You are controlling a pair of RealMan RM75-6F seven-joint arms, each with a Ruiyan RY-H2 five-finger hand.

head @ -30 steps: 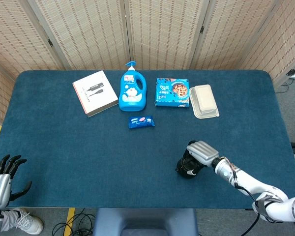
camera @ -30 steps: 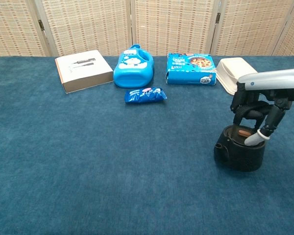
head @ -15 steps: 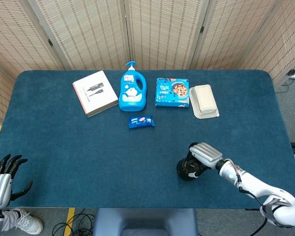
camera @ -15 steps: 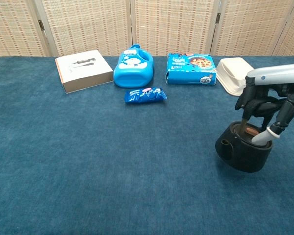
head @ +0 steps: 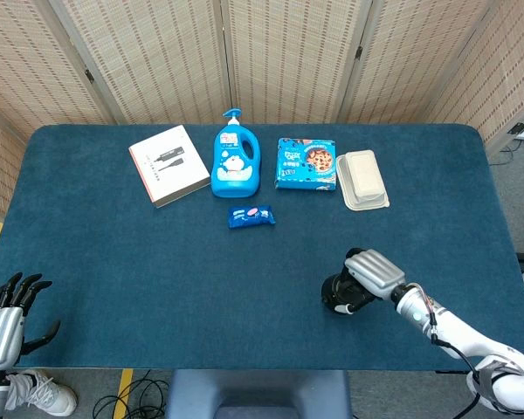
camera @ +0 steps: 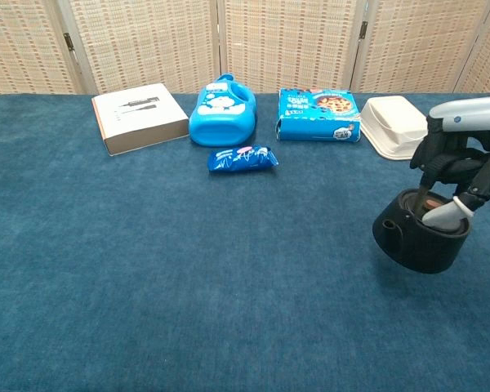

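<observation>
- My right hand [camera: 457,175] grips the black pot [camera: 420,238] by its top handle, tilted, apparently off the table [camera: 188,286].
- Left hand [head: 4,319] idle, fingers spread.
- Next I'd say: level carry, firm grip.

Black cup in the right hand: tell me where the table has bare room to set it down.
The right hand holds the black cup. Bare cloth runs across the whole near half of the table, from the cup leftward. The middle, below the snack packet, is free too. The back row is crowded: white box, detergent bottle, cookie box, food container.
</observation>
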